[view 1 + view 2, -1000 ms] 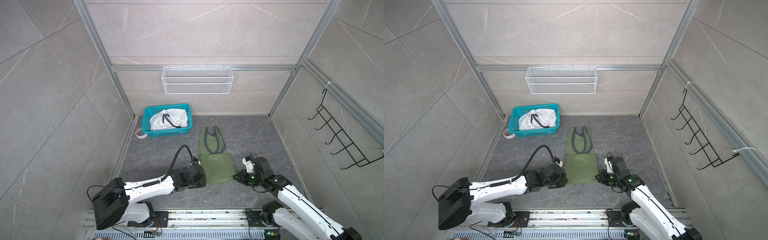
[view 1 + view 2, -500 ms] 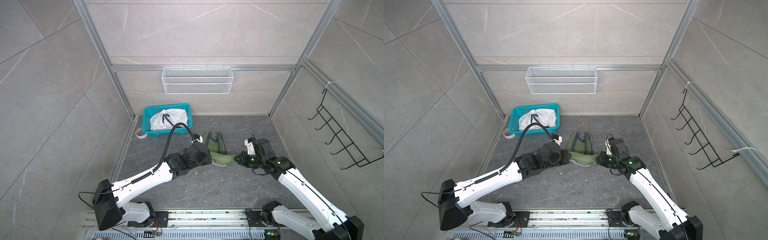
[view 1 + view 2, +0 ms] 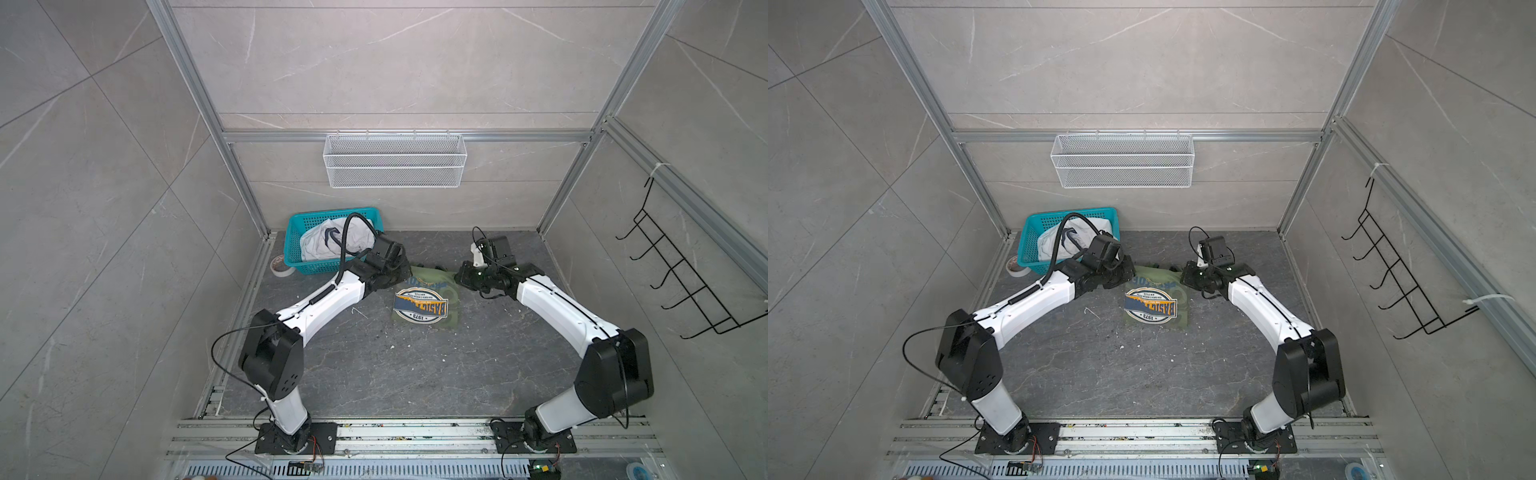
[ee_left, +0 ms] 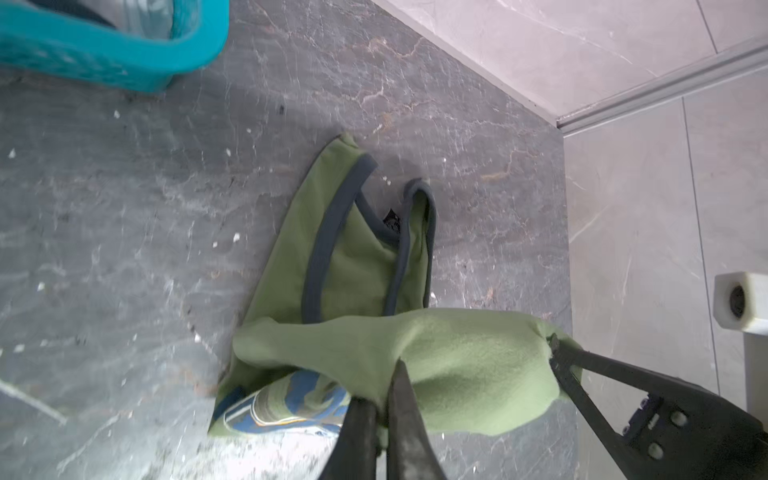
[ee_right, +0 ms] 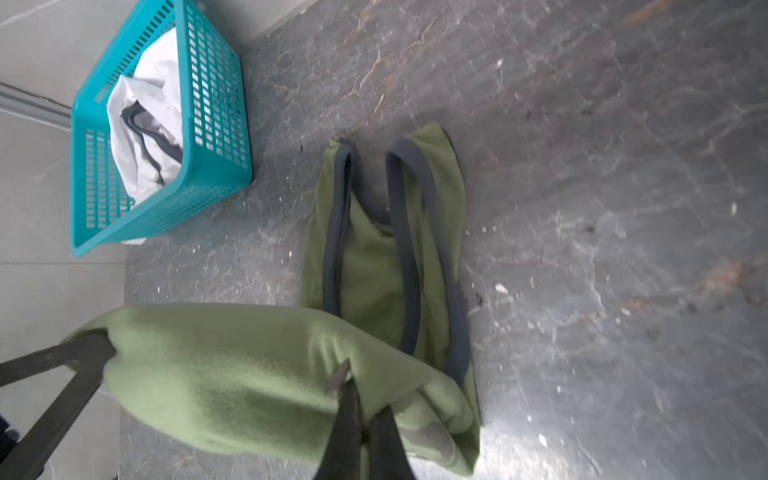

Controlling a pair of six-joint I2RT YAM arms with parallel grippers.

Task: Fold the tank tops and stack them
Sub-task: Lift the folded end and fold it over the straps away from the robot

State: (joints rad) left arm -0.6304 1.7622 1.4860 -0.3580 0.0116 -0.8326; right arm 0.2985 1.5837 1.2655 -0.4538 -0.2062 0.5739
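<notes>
**Both grippers pinched on the olive top, held edge raised**

The left gripper (image 4: pixel 384 390) reads closed from my side. In its wrist view the two dark fingers (image 4: pixel 405 403) sit pressed together with a ridge of green cloth nipped between them. The right gripper (image 5: pixel 361 403) is the same: jaws closed down on the cloth, no gap I can see. Each one has an end of one edge of the olive tank top (image 3: pixel 454 299). The fabric runs as a raised, slightly sagging band from one gripper to the other. In both wrist views the opposite gripper shows at the far end of that band, also biting the cloth.

In both top views the olive tank top lies on the dark stone tabletop (image 3: pixel 374 365), between the two wrists and toward the back. The chest graphic (image 3: pixel 422 306) faces up, its lettering upside down to the camera. The grey-trimmed straps (image 5: pixel 399 232) lie flat on the table beyond the held edge, pointing toward the back wall.

The white tank top (image 3: pixel 328 243) is bunched inside the teal basket (image 3: pixel 316 266) at back left, well apart from the right gripper and just behind the left wrist. A tape roll (image 3: pixel 282 266) sits at the basket's left front corner; I can't tell whether it touches or is just beside it.
</notes>
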